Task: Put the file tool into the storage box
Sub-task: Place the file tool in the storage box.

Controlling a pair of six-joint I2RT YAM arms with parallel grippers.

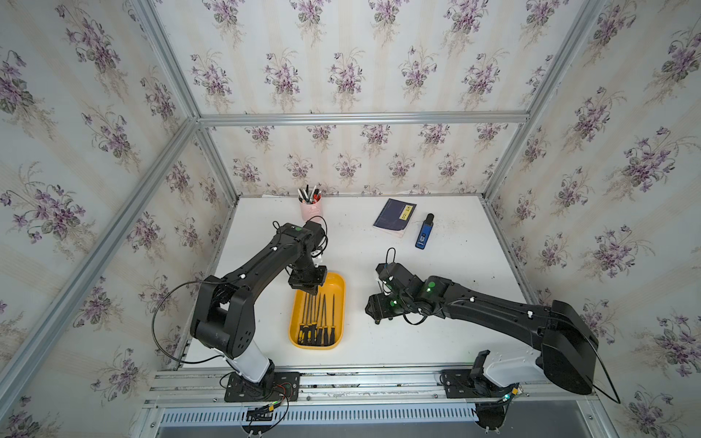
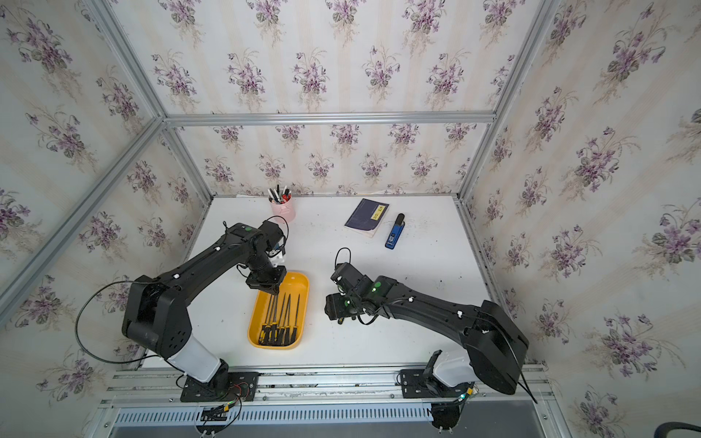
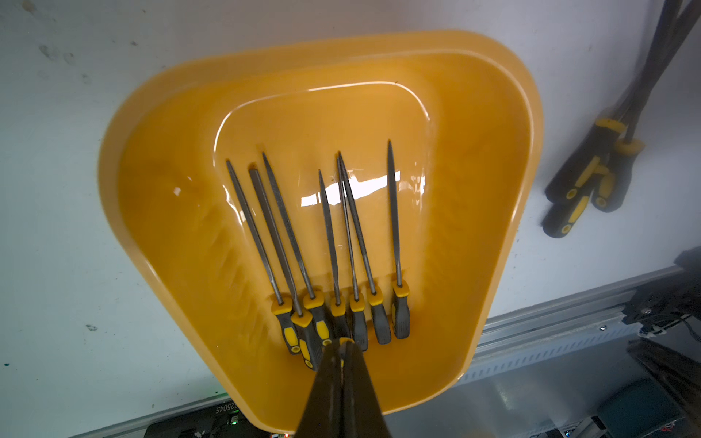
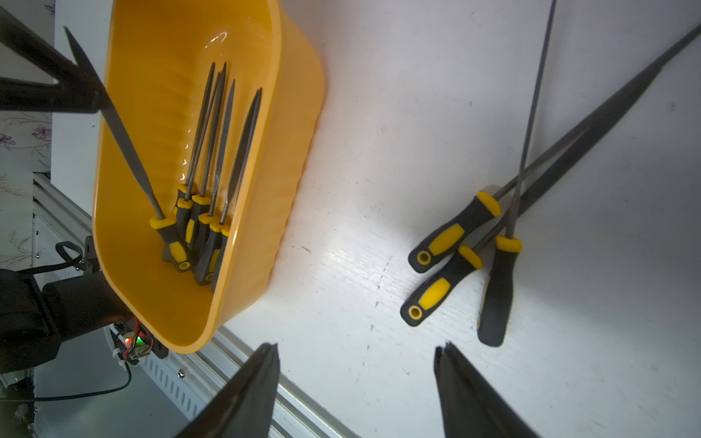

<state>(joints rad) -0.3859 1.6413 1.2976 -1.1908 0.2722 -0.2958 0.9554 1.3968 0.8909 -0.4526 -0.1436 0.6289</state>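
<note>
The storage box (image 1: 335, 282) (image 2: 299, 284) is a shallow orange-yellow tray left of the table's middle. Several black-and-yellow files (image 1: 318, 314) (image 3: 333, 235) (image 4: 212, 151) lie in it, handles toward the front. My left gripper (image 1: 311, 291) (image 3: 346, 343) hangs shut over the box's far end. In the right wrist view one file (image 4: 125, 151) slants up past the left gripper's tips; whether they touch it I cannot tell. Three loose files (image 4: 455, 235) (image 3: 591, 178) lie crossed on the table right of the box. My right gripper (image 4: 356, 349) is open and empty above the table between the box and them.
A pink pen cup (image 1: 311, 210) stands at the back, a dark blue book (image 1: 394, 218) and a blue handheld device (image 1: 424, 233) at the back right. An aluminium rail (image 1: 341, 379) runs along the table's front edge. Papered walls close in three sides.
</note>
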